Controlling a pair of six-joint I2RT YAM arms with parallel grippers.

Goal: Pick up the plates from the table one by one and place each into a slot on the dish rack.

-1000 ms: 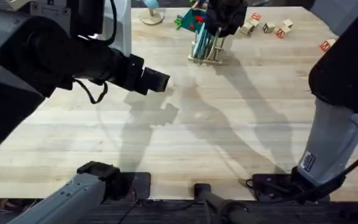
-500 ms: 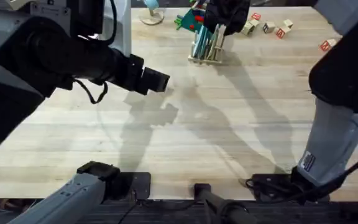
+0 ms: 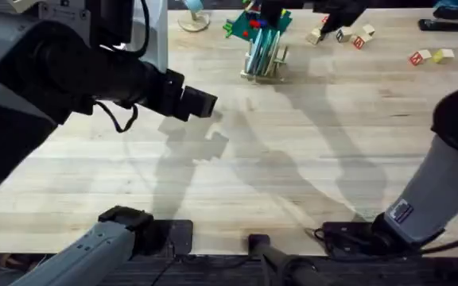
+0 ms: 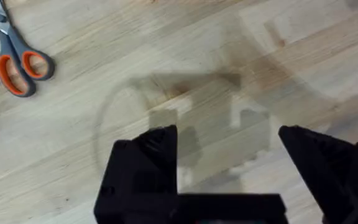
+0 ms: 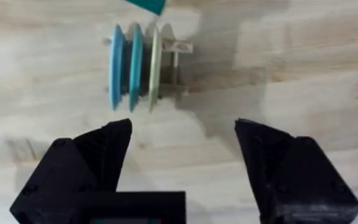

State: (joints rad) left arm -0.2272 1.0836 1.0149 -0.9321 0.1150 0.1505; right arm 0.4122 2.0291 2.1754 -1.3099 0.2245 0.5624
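Standing on edge in the dish rack (image 5: pixel 169 56) near the far edge of the desk (image 3: pixel 293 175): three plates (image 5: pixel 134 67), two blue and one pale, packed side by side in adjacent slots, with bare dowels showing beyond the pale plate. Hovering above the rack: right gripper (image 5: pixel 182 165), fingers spread wide, pinching nothing, clear of the plate rims. Hanging over the left half of the desk, well apart from the rack: left gripper (image 4: pixel 229 168), fingers likewise spread wide and holding nothing, bare planks directly beneath. Lying near the left gripper in the left wrist view: scissors (image 4: pixel 14 56) with orange-lined handles. Sitting just behind the rack: green toy-block board (image 3: pixel 249 24). Scattered along the far right edge: small wooden blocks (image 3: pixel 344 36). Remaining open across the centre and near edge: broad bare desk surface.
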